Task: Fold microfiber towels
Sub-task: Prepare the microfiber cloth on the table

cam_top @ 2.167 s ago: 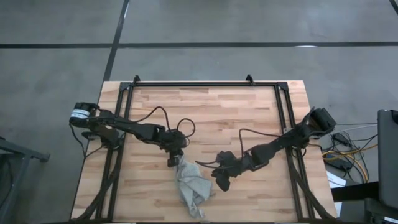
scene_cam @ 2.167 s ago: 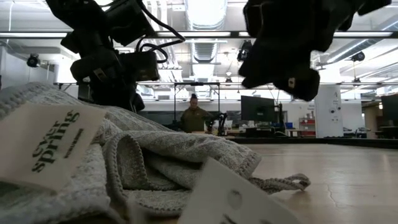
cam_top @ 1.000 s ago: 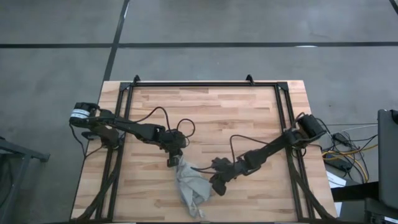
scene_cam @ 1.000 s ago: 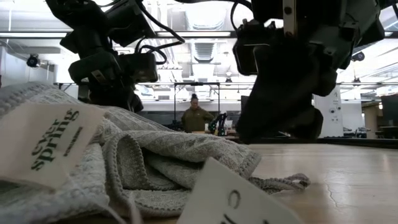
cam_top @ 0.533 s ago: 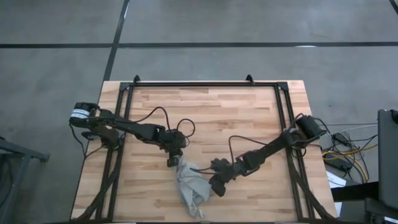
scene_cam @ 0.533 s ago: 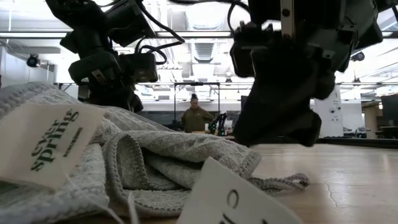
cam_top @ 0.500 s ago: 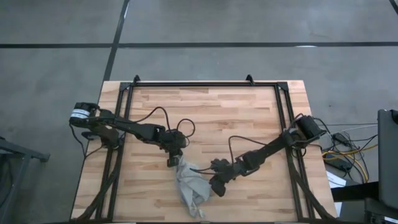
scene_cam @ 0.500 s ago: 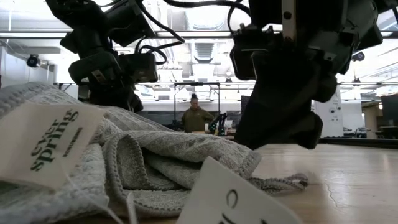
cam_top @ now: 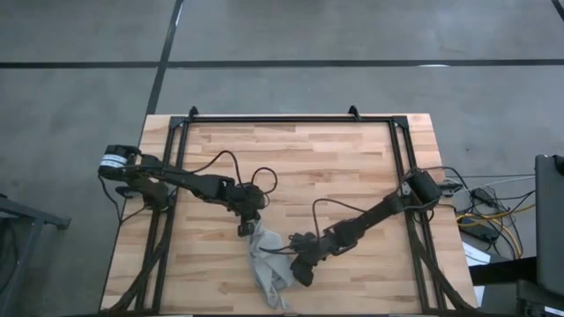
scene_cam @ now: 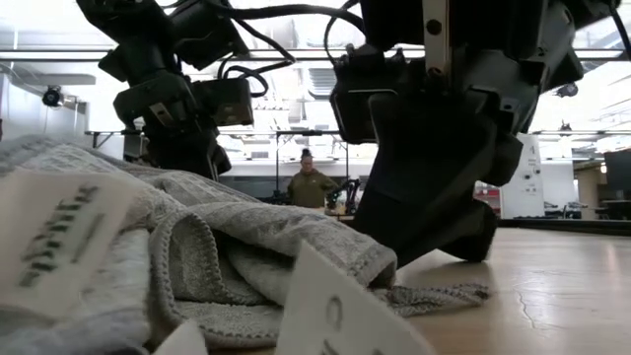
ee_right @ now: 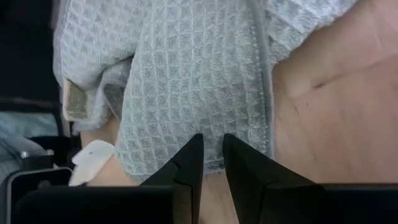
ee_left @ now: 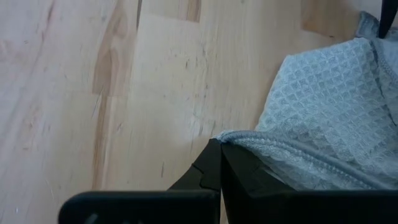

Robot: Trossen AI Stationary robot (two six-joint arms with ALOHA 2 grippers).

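High view: my left gripper [cam_top: 246, 231], jaws clenched on a corner, anchors the crumpled grey-green waffle-weave microfiber towel [cam_top: 269, 269] near the wooden counter's [cam_top: 291, 167] front edge; right gripper [cam_top: 300, 275], jaws slightly parted, noses its hem, ungrasped.

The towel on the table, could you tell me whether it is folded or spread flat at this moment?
Neither: the towel lies crumpled in a loose heap near the table's front edge, its layers bunched over each other. The left hand pinches one edge.

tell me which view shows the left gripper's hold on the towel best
The left wrist view: the left gripper is shut on the towel hem. The high view shows them small; the low view shows only the arm above the cloth; the right wrist view shows only weave.
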